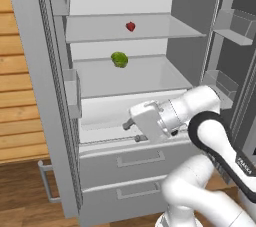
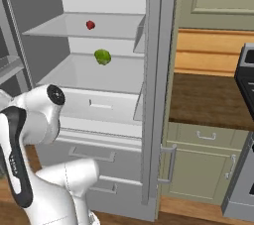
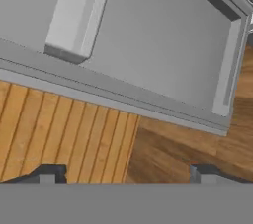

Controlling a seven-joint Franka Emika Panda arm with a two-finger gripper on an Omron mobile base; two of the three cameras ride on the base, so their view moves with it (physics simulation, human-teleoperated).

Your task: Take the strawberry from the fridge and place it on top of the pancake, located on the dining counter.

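The fridge (image 1: 35, 96) stands with both doors swung open, and I also see the fridge (image 2: 159, 70) from the right base view. A small red strawberry (image 1: 130, 26) lies on the upper shelf, toward its front; it is the strawberry (image 2: 90, 25) in the right base view too. My gripper (image 1: 132, 132) hovers low in front of the fridge's white crisper bin, well below the strawberry, pointing toward the left door. In the hand view the gripper (image 3: 126, 174) is open with nothing between its fingertips (image 3: 49, 173). The pancake and the dining counter are out of view.
A green leafy vegetable (image 1: 119, 59) sits on the middle shelf. Two closed drawers (image 1: 140, 160) lie below. Door bins (image 1: 227, 27) jut from the right door. A dark-topped wall counter (image 2: 208, 100) and a stove (image 2: 245, 120) stand to the right. The left door's inner bin (image 3: 79, 16) faces the hand.
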